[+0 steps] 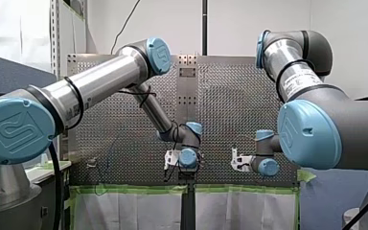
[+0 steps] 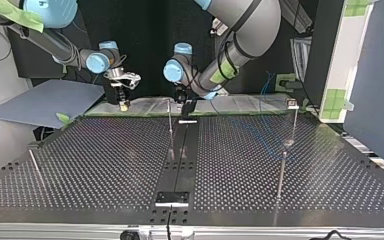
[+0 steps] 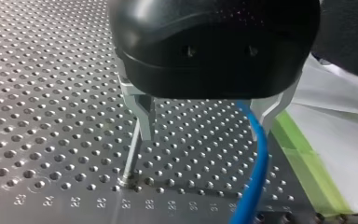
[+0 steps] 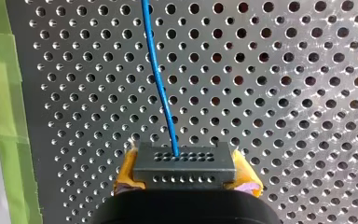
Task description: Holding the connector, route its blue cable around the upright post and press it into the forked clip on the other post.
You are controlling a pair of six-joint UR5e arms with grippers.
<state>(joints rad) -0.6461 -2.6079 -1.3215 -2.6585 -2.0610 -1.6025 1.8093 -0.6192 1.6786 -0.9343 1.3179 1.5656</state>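
My right gripper (image 4: 184, 179) is shut with its yellow pads on a dark connector (image 4: 184, 163). The blue cable (image 4: 161, 79) leaves the connector's face and runs away over the perforated table. In the left wrist view my left gripper (image 3: 204, 130) stands open, its metal fingers (image 3: 142, 114) wide apart. The blue cable (image 3: 256, 163) hangs between them, close to one finger. A thin upright post (image 3: 131, 158) stands just by the other finger. In the top view my left gripper (image 2: 185, 102) is beside that post (image 2: 170, 127), and my right gripper (image 2: 123, 95) is to its left.
Another post topped with a small clip (image 2: 292, 104) stands at the top view's right, with a further thin post (image 2: 280, 182) nearer the camera and one (image 2: 35, 167) at the left. Green tape (image 3: 307, 163) marks the table's edge. A black centre strip (image 2: 180, 155) crosses the table.
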